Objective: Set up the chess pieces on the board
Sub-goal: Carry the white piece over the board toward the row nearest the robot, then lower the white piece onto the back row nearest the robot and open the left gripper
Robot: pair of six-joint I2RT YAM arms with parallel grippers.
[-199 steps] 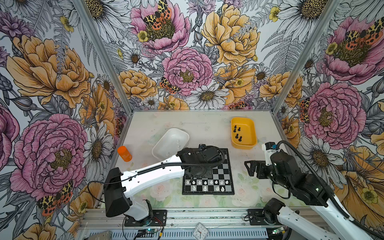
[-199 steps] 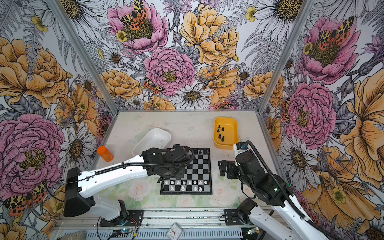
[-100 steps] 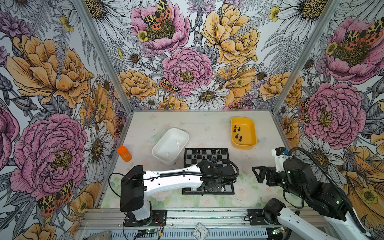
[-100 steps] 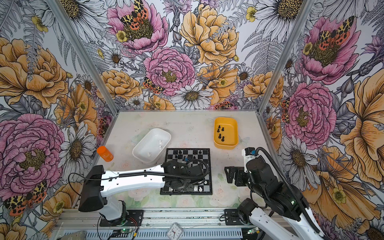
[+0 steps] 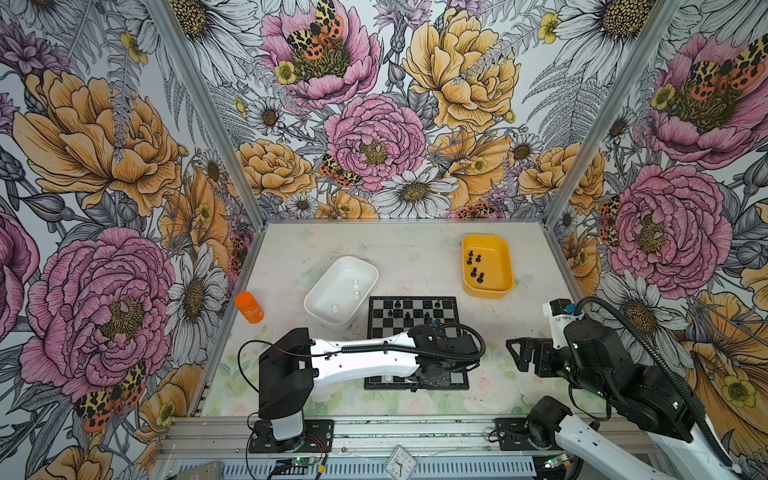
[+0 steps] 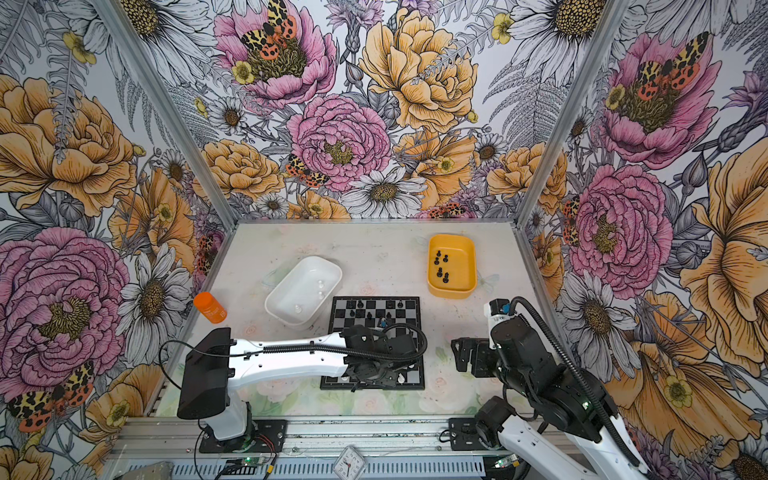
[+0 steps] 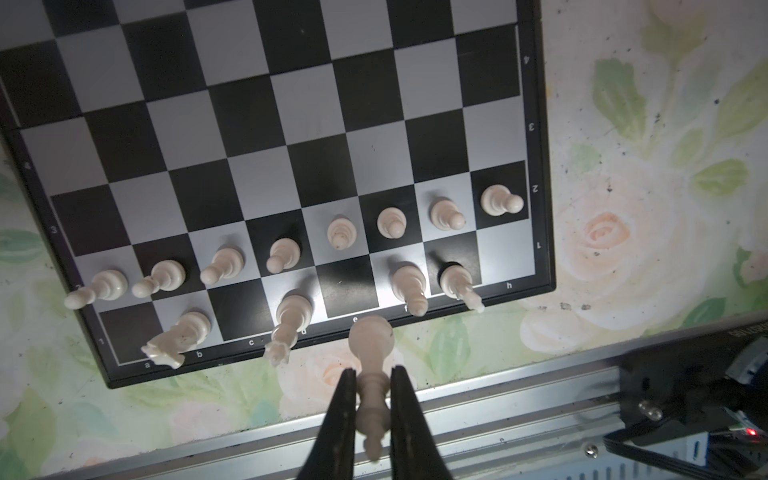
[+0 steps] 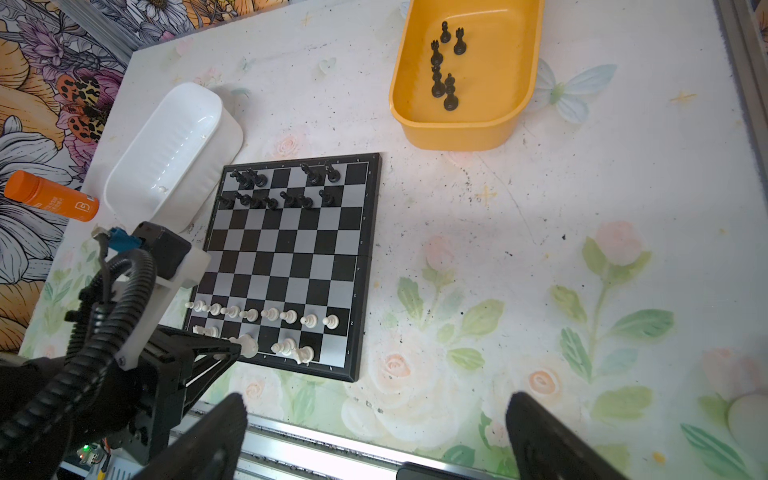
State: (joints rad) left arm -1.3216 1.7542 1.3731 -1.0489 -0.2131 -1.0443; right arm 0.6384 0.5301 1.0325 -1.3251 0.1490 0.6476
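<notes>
Small square board [image 5: 399,328], black and silver-grey checks, black frame. Lies flat toward the front of the table [image 5: 395,257]. On its near side, eight white pawns [image 7: 342,232] in one full row, all upright. Behind them, on the last row, four taller white pieces [image 7: 409,282] with gaps between. One held white piece [image 7: 371,340], upright just over the near edge of the board, pinched at the neck by the left gripper [image 7: 372,372]. On the two far rows, black pieces [image 8: 289,199], perhaps twelve, too small to count surely. Five loose black pieces [image 5: 473,272] in the yellow tub [image 5: 503,266]. Three loose white pieces [image 5: 356,284] in the white tub [image 5: 332,278].
</notes>
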